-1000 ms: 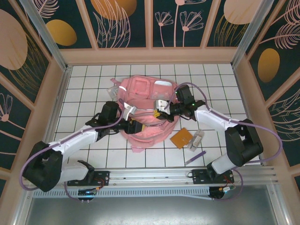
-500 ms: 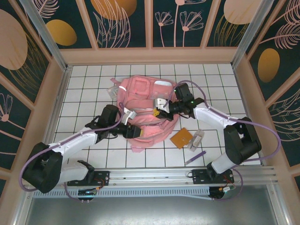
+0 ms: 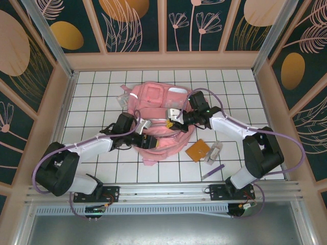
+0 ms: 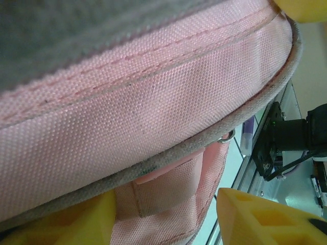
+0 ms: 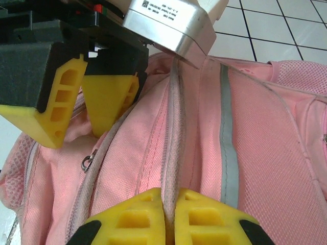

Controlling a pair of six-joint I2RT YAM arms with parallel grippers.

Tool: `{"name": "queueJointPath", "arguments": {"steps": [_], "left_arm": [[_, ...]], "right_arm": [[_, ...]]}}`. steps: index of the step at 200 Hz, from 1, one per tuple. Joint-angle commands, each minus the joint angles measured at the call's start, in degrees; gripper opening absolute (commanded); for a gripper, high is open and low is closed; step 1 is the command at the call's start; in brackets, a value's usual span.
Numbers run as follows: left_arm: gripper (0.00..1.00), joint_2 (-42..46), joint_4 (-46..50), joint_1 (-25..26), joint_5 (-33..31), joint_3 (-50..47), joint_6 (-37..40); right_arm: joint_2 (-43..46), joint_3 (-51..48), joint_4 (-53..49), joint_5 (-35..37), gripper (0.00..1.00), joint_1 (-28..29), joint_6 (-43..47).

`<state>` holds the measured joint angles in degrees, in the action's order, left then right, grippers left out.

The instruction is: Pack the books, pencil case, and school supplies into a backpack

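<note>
3 items, booklet point(image 3: 197, 150), case point(image 3: 214, 152) and pen point(image 3: 212, 171), lie unpacked toward the near right corner of the surface point(image 3: 102, 87) from above; backpack point(image 3: 158, 102) sits centre. Left wrist: left claw point(image 4: 164, 199) spread around the backpack's rim point(image 4: 245, 117). Right wrist: right claw point(image 5: 164, 204) pinches its seam point(image 5: 173, 143). That thin pinch could slip, dropping the fabric before anything goes in.

White gridded tabletop point(image 3: 92, 97) ringed by dark walls point(image 3: 145, 30) painted with pink and gold plants

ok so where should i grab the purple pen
Take the purple pen mid-shaft, probably from straight above with the jaws across its length. It lies flat and diagonal on the table, apart from the pencil case.
</note>
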<state>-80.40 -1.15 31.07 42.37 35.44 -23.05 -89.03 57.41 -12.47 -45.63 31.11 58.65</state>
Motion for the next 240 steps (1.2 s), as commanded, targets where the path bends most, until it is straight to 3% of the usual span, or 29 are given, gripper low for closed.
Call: {"name": "queueJointPath", "arguments": {"steps": [1, 51, 103, 140, 176, 240], "left_arm": [[0.54, 1.31, -6.28, -0.22, 0.12, 2.53, 0.58], [0.38, 1.58, -7.0, -0.22, 9.28, 3.84, 4.87], [0.36, 3.1, -5.46, -0.71, 6.59, 3.92, 7.77], [0.33, 3.37, -6.39, -1.18, 12.12, 3.81, 9.86], [0.27, 0.87, -4.9, -1.71, 12.65, 5.16, 9.08], [0.3, 5.42, -9.99, -2.59, 10.05, 2.69, 7.49]], "right_arm": [[1.43, 1.39, -0.45, -5.38, 0.0, 1.23, 1.54], [1.22, 1.13, 0.1, -7.63, 0.0, 1.5, 1.37], [1.21, 1.07, -0.58, -7.89, 0.0, 1.44, 1.81], [0.98, 0.93, -0.85, -8.16, 0.0, 1.49, 1.99], [0.81, 0.71, -1.02, -8.17, 0.0, 1.45, 2.17], [1.67, 0.31, -1.33, -6.32, 0.0, 1.23, 3.24]]}}
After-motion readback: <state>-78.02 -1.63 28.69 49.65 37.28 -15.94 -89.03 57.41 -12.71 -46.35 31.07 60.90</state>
